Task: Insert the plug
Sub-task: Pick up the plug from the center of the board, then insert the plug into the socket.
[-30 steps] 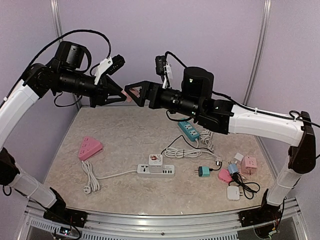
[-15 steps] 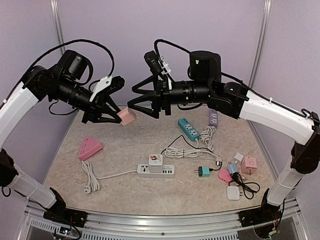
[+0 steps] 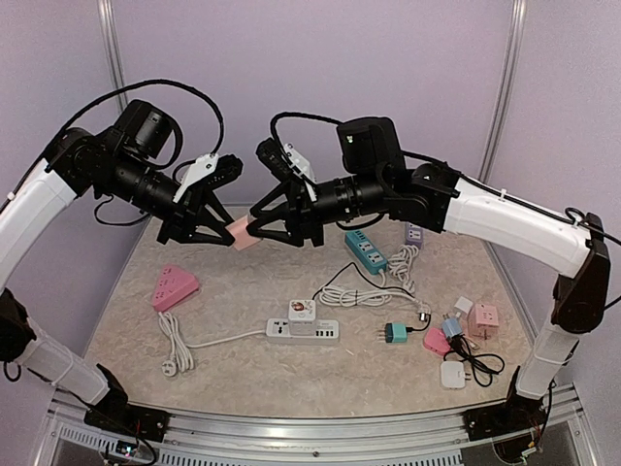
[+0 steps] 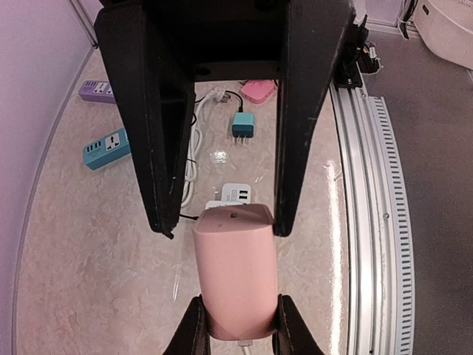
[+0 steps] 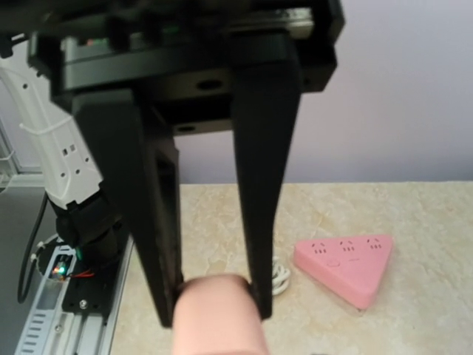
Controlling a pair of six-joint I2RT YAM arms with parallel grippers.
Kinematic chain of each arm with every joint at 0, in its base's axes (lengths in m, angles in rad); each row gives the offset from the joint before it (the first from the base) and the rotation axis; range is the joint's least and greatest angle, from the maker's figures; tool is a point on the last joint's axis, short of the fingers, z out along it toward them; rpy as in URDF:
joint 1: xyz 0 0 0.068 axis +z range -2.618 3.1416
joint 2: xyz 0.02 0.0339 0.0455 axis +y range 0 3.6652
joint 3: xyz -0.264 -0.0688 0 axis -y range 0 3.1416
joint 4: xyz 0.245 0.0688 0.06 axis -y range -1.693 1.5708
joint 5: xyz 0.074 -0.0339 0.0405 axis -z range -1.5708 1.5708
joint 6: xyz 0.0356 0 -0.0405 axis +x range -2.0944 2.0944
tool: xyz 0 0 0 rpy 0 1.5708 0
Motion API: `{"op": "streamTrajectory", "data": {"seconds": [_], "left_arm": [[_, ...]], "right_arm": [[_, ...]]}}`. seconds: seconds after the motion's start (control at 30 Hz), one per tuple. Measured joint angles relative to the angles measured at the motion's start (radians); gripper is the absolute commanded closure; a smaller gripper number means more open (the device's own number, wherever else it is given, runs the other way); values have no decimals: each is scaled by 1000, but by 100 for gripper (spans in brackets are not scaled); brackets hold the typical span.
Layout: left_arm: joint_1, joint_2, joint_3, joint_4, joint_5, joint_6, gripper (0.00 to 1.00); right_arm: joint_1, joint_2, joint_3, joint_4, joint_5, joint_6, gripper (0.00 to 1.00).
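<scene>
Jaws of the left gripper (image 4: 238, 325) are clamped on one end of the pink plug (image 4: 235, 274), which hangs in the air between both arms, at the upper middle of the top view, well above the tabletop (image 3: 243, 291). The jaws of the right gripper (image 5: 214, 299) stand around the other end. In the right wrist view they are out of sight, and in the left wrist view a thin gap shows at one side, so I cannot tell if they are pressing. The danger, I think, is in the handover. If the left jaws let go before the right ones have a firm hold, the plug will drop to the tabletop, away from the white power strip (image 3: 303, 331) at the lower middle, where I suppose it must go. The right jaws also cover only a short part of the rounded body, so it may turn or slip between them, and then the pins would not meet a socket straight. The pins are almost hidden, so their direction is not sure. If both arms pull together, the plug can twist out.
</scene>
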Motion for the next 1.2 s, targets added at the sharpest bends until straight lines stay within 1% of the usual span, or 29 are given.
{"op": "streamTrajectory", "data": {"seconds": [0.1,0.2,0.27,0.33,0.37,0.47,0.5,0.53,0.57,0.6,0.63,0.7,0.8,0.83,0.9,1.1,1.2], "left_arm": [[0,3,0,-1,-1,0,100],[0,6,0,-1,-3,0,100],[0,9,0,-1,-6,0,100],[0,12,0,-6,-10,0,100],[0,14,0,-11,-9,-4,100],[0,14,0,-20,-6,-9,100],[0,14,0,-20,-6,-9,77],[0,14,0,-20,-6,-9,42],[0,14,0,-19,-6,-11,21],[0,14,-2,-16,-8,-9,14],[0,14,-7,-10,-12,-12,11],[7,10,-33,7,-18,-15,9],[80,-21,-143,48,-19,-29,9],[123,-36,-196,66,-24,-31,10],[210,-60,-296,93,-60,-30,10],[463,-138,-613,188,-198,-21,15],[579,-169,-746,251,-270,-22,16]], "right_arm": [[0,6,8,-11,-4,-2,62],[0,24,32,-31,-15,-2,67],[0,38,47,-46,-27,-1,77],[0,47,58,-61,-38,-5,94],[0,50,64,-68,-42,-14,100],[0,54,70,-79,-49,-23,100],[0,54,70,-80,-49,-22,100],[0,54,71,-80,-48,-21,100],[0,55,72,-81,-48,-19,100],[0,55,76,-86,-43,-15,100],[0,58,84,-95,-29,-6,100],[0,68,109,-132,20,2,100],[0,100,167,-213,116,0,100],[0,125,207,-262,165,-2,100],[0,160,261,-327,215,-8,100],[11,385,565,-584,396,-61,100],[30,472,637,-681,464,-92,100]]}}
